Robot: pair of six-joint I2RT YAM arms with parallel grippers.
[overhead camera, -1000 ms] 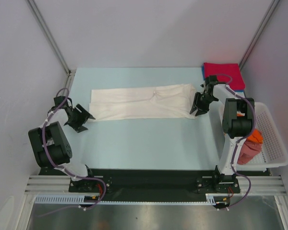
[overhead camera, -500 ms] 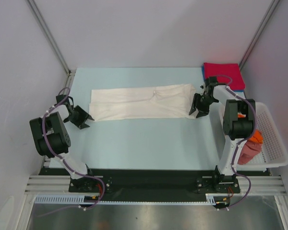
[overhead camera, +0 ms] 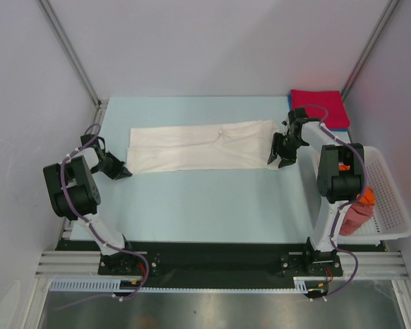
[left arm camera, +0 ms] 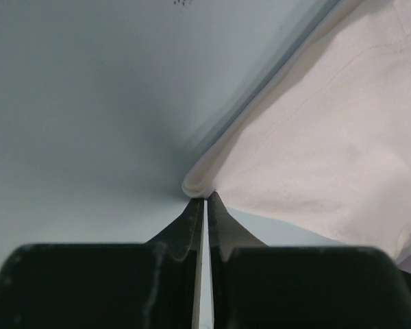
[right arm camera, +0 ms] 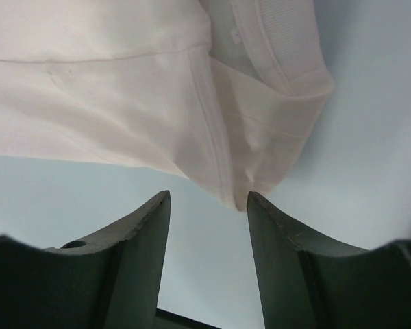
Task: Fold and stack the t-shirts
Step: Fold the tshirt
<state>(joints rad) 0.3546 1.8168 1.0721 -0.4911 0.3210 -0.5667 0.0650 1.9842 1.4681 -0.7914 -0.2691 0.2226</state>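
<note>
Pale blue table, matte and smooth, enclosed by plain grey-white walls. Item one: white tee, soft cotton knit, already folded lengthwise into a long flat strip across the far middle of the table, with its ribbed collar and stitched seams at the right end and a rounded double-layer fold at the left. Left end effector was clenched, its tips touching the strip's near left corner; no cloth showed between the fingers. Right end effector was released, its fingers spread either side of the near right corner, with the hem point lying between the tips. Step in hand, by judgement: taking hold of both ends for the crosswise fold. The next move would call for the left fingers to part and pinch the fold, the right to close on its corner, then one end to be carried over the other. Item two: red tee, a squared fold, stacked on a blue tee at the far right corner. Item three: white lattice basket, rigid plastic, holding a crumpled orange tee and a pinkish-red tee.
</note>
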